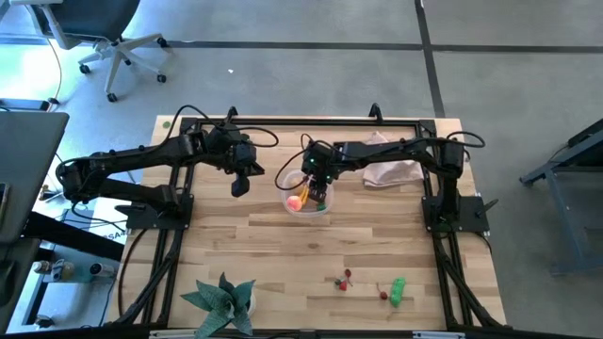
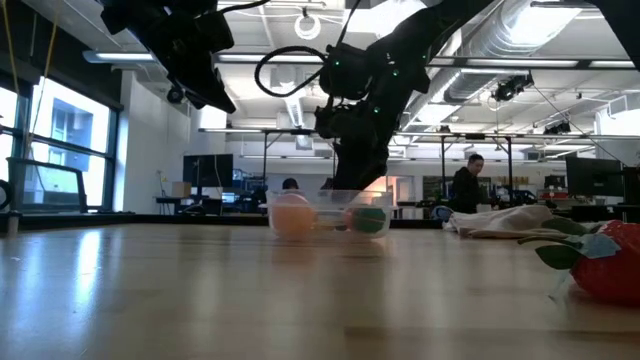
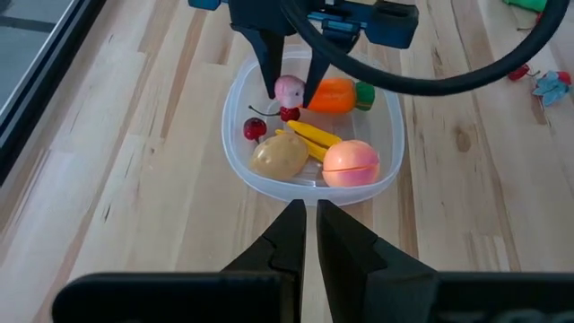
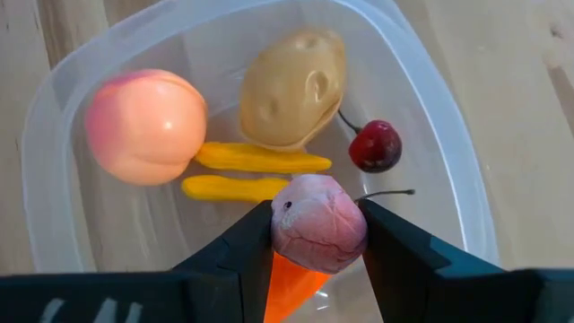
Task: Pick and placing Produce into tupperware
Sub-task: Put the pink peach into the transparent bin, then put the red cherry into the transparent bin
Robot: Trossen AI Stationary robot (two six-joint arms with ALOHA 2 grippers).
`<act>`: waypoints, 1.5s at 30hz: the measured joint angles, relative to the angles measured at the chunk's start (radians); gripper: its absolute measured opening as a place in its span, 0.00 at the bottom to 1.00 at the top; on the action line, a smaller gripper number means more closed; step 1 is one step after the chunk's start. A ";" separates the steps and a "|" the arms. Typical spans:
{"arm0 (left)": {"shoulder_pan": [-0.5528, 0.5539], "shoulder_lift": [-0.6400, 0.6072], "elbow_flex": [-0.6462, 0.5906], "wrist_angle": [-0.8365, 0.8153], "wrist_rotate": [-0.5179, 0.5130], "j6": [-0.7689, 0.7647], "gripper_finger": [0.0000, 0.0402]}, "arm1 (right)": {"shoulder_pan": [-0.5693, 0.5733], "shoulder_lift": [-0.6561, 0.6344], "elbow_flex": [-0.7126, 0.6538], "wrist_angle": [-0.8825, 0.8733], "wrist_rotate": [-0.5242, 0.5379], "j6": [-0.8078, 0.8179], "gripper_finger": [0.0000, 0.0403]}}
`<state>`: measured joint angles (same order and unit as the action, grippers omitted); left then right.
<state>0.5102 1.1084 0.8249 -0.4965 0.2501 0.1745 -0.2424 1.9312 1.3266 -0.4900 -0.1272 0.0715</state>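
Note:
The clear tupperware (image 1: 306, 200) stands mid-table on its base. In it lie a peach (image 4: 145, 126), a tan potato (image 4: 291, 88), two yellow sticks (image 4: 260, 160), a red cherry (image 4: 375, 145) and an orange carrot (image 3: 330, 95). My right gripper (image 1: 316, 184) reaches down into the tupperware from its right side, shut on a pink round piece (image 4: 318, 222). My left gripper (image 3: 308, 208) is shut and hangs above the table, left of the tupperware, touching nothing. My right gripper pinches the pink round piece by its two opposite sides (image 4: 285, 224) between its two fingers. The fingers (image 3: 269, 63) slant steeply down from above. The piece sits between them just over the carrot; whether it rests on the carrot I cannot tell.
A pinkish cloth (image 1: 391, 172) lies right of the tupperware, under the right arm. Near the front edge lie red cherries (image 1: 345, 280), a green pepper (image 1: 399, 290) and a leafy fake plant (image 1: 224, 301). Bare wood lies between these and the tupperware.

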 joint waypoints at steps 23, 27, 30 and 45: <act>0.000 0.000 0.000 0.000 -0.008 0.000 0.05 | 0.002 0.018 0.000 0.016 -0.002 -0.027 0.35; 0.000 0.000 0.000 0.000 -0.008 0.000 0.05 | 0.002 0.018 0.000 0.016 -0.002 -0.029 0.36; 0.000 0.000 0.000 0.000 -0.008 0.000 0.05 | 0.002 0.018 0.000 0.016 -0.002 -0.031 0.39; 0.000 0.000 0.000 0.000 -0.008 0.000 0.05 | 0.002 0.017 0.000 0.009 0.001 -0.031 0.47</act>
<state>0.5102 1.1084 0.8249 -0.4965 0.2424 0.1745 -0.2405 1.9483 1.3266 -0.4814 -0.1261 0.0400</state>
